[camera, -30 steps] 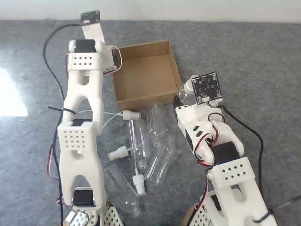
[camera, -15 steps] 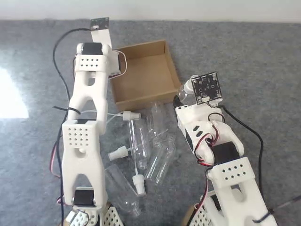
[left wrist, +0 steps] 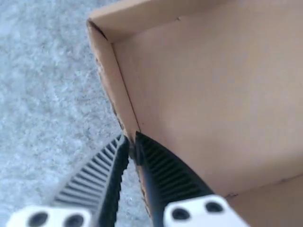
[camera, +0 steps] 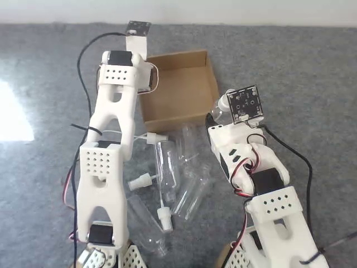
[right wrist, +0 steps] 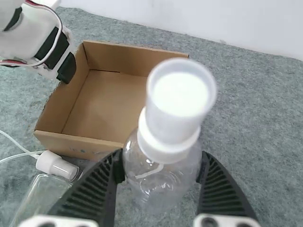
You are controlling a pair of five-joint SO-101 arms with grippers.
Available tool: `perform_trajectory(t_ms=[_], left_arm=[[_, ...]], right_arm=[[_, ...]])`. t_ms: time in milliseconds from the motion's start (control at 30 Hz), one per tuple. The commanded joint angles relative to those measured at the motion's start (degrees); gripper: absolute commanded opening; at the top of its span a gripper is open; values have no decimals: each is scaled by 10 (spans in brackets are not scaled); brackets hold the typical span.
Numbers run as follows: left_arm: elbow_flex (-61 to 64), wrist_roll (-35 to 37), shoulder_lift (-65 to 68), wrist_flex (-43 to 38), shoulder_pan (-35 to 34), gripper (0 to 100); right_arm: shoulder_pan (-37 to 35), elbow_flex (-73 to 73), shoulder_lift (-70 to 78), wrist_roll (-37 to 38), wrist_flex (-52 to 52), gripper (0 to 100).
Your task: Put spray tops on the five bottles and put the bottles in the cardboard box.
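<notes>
The open cardboard box (camera: 184,89) stands at the back of the table with nothing in it. My left gripper (left wrist: 130,139) is shut on the box's left wall (left wrist: 111,80), one finger on each side of it; in the right wrist view that gripper (right wrist: 64,66) shows at the box's corner. My right gripper (right wrist: 161,158) is shut on a clear bottle (right wrist: 163,177) with a white spray top (right wrist: 177,106), held upright just right of the box (right wrist: 109,104). From above, this bottle (camera: 221,106) sits under the wrist camera board.
Several clear bottles (camera: 165,162) lie in a loose heap between the arms, in front of the box. Three white spray tops (camera: 156,136) (camera: 140,181) (camera: 165,216) with thin tubes lie among them. Grey carpet lies to the right of the right arm.
The left arm has swung to the right and the box has slid right with it. The right arm and its bottle have stayed put.
</notes>
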Motion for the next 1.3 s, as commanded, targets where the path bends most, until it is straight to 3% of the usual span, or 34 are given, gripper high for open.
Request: perform_trajectory(t_ms=[0, 367, 600, 867, 1267], left_arm=[[-8, -40, -14, -4, 11, 12], [-36, -94, -26, 21, 10, 27], [-121, -33, -36, 92, 11, 164], [-184, -30, -41, 143, 1, 166], [-206, -30, -43, 144, -35, 93]], right_arm=[[5, -8, -7, -3, -1, 114], [7, -10, -19, 8, 1, 114], [4, 14, -80, 17, 9, 114], [4, 18, -92, 17, 9, 114], [3, 6, -91, 18, 9, 114]])
